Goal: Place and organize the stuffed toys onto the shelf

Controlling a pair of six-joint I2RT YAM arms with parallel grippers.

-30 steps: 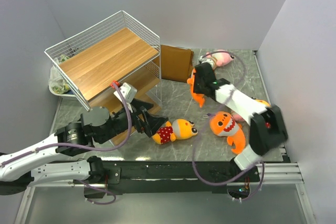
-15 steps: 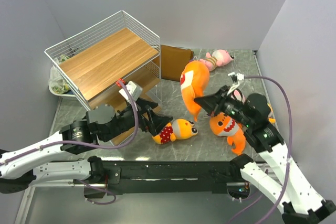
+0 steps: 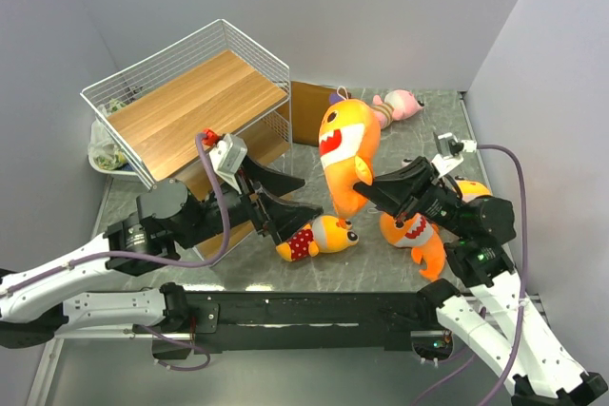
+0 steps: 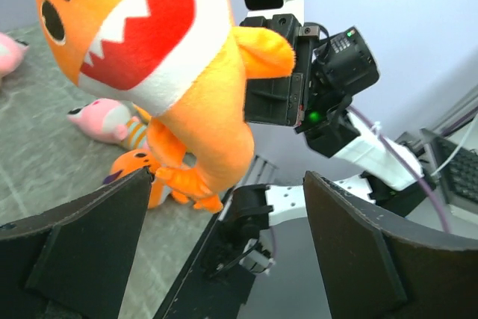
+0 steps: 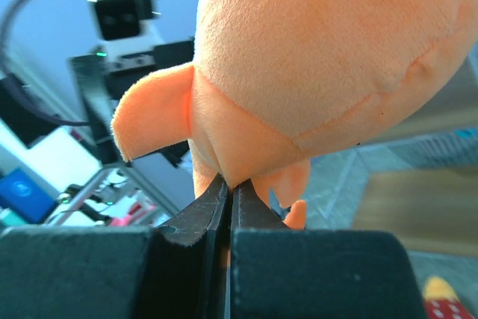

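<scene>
While the big orange shark (image 3: 347, 154) is being held up in mid-air, clear of the table (image 3: 381, 268), it is being pinched by the lower body btwn the tightly closed fingers of the right gripper (image 3: 366, 187). In the right wrist view the plush is being squeezed almost flat at the jaw line. The shark's long axis is being presented approx. upright, toothy mouth at top and turned toward the left arm, tail hanging down.

The left gripper (image 3: 293, 195) is being held spread wide w/ nothing in it. It is being aimed at the shark's lower body, which is hanging just to its right, near but apart. The shelf (image 3: 190, 111) is being seen at rear left, well apart from the shark and nearer the left arm. A hand-over is therefore being judged likely, w/ the wide jaws needing to be closed crosswise to the upright body.

On the table, a small red-dotted toy (image 3: 319, 237) is lying just below the left gripper, a 2nd shark (image 3: 411, 230) by the right arm, and a pink toy (image 3: 400, 104) at the rear.
</scene>
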